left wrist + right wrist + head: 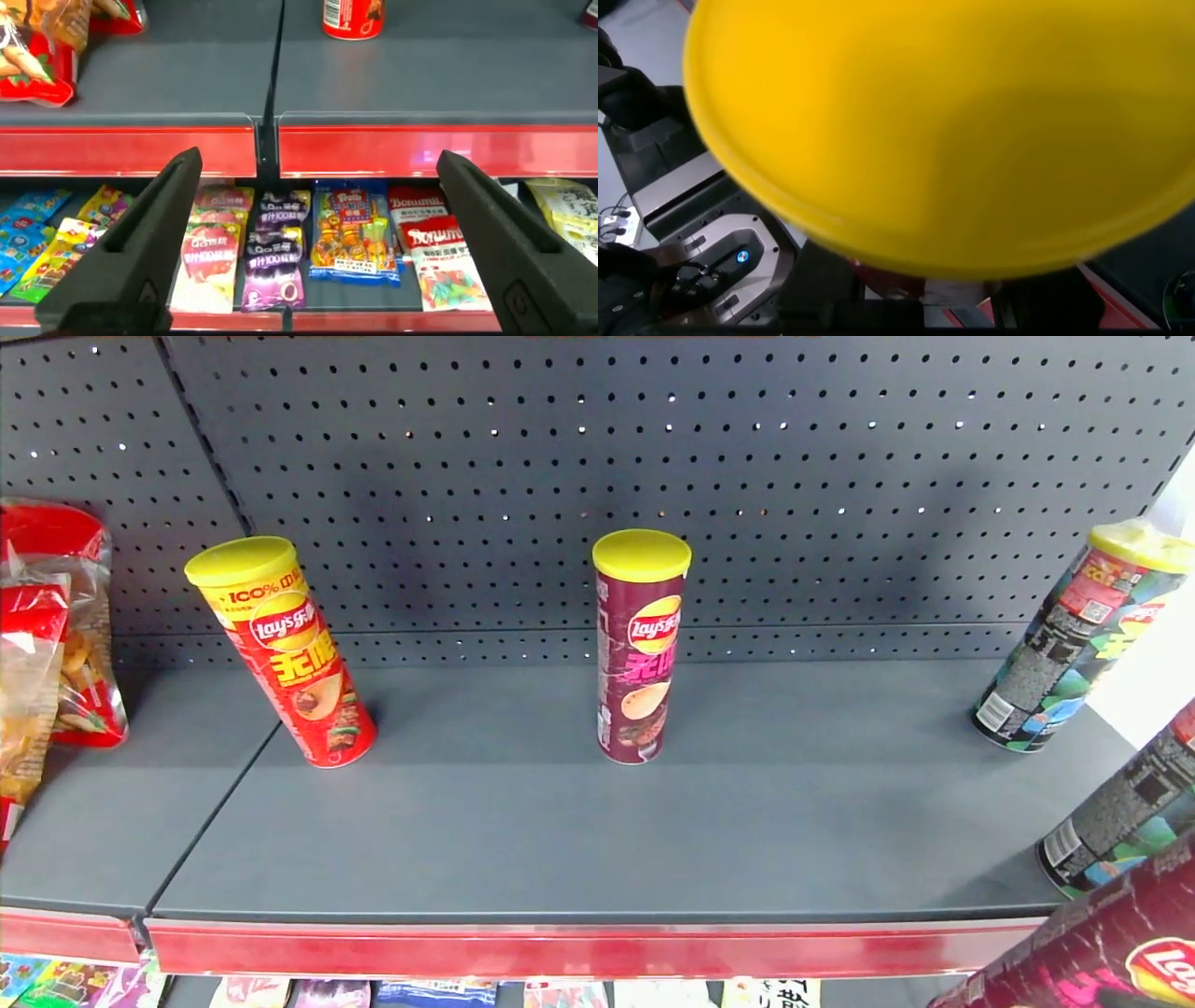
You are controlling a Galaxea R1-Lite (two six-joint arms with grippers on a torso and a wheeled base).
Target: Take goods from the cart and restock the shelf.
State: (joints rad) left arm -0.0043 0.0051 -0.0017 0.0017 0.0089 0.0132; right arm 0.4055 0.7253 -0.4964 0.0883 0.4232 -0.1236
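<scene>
The left gripper fingers are spread, empty. A maroon chip can is seen off the shelf's right front corner. It is gripped by the right gripper. The nearest patterned can could be toppled if it is swung in wide.

Grey shelf, red can, purple can (both standing), snack bags

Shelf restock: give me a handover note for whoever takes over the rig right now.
Left gripper: open, empty, facing the red front edge of the shelf.
Right wrist view: a can's yellow lid close up; the can is held.
Standing on the shelf: red chips can, purple chips can, green-black can, second green-black can at the right.
Left: maroon can, off the front right corner, not yet shelved.
</scene>
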